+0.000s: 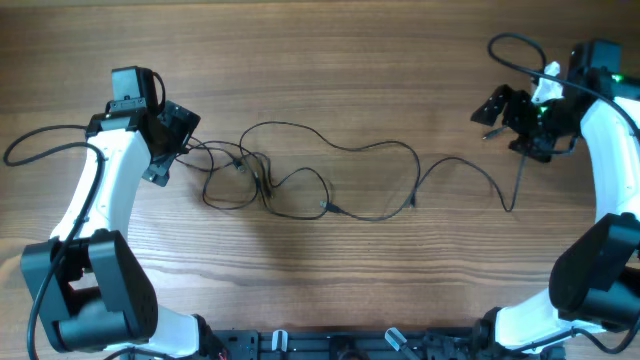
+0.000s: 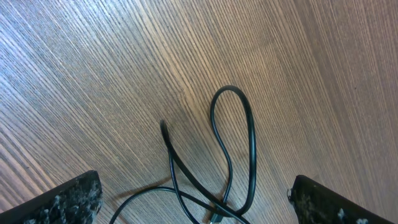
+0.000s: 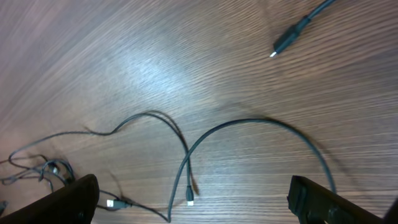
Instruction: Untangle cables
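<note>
Cables, thin and black with small plugs at the ends, are spread across the middle of the brown wooden table, knotted nearer its left edge and trailing in one strand toward the right edge. A narrow loop is seen on the wood between the left gripper's black fingers, which are held wide apart and touch nothing. The right gripper's fingers are likewise spread, with an arc of cord lying between them and a silver-tipped plug apart from them. The white left arm is extended along the left edge, its gripper turned toward the tangle. The white right arm is reached toward the far right corner.
</note>
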`<control>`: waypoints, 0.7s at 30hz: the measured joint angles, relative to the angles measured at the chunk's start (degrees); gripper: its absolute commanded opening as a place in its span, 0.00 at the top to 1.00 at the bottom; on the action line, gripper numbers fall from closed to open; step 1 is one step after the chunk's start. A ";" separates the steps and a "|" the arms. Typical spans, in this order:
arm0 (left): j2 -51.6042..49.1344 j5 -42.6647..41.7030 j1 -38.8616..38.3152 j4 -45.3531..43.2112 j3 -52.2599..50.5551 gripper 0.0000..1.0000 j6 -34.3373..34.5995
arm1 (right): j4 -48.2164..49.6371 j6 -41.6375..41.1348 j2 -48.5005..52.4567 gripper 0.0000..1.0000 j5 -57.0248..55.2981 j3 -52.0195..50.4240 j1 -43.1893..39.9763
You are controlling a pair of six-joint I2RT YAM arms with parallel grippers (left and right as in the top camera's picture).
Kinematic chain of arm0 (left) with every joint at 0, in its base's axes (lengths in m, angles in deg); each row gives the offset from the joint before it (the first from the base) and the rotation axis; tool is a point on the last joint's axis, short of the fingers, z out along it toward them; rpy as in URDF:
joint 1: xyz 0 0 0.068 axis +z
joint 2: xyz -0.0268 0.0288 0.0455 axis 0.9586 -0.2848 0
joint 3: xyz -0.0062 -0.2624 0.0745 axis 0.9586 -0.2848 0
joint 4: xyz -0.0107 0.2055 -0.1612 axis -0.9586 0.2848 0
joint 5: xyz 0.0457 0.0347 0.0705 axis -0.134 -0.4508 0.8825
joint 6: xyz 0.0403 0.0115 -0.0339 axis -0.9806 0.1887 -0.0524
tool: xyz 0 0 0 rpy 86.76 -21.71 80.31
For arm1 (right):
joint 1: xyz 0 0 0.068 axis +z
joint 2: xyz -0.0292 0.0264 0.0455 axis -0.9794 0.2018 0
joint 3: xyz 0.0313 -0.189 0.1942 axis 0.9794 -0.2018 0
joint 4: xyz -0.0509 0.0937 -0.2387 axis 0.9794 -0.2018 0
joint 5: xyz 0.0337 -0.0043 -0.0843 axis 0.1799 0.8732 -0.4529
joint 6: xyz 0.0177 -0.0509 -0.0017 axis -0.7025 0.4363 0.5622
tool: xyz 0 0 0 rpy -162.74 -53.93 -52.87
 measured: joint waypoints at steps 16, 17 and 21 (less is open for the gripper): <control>0.00 0.02 0.00 0.00 0.00 0.00 -0.02 | 0.72 -17.05 0.02 0.00 -49.51 -2.03 13.33; 0.00 0.00 0.00 -0.02 0.00 0.00 -0.02 | 2.19 -15.28 0.02 0.00 -46.21 -2.03 13.29; 0.00 0.00 0.00 0.00 0.00 0.00 0.00 | 2.08 -14.45 0.02 0.00 -24.81 -2.03 13.88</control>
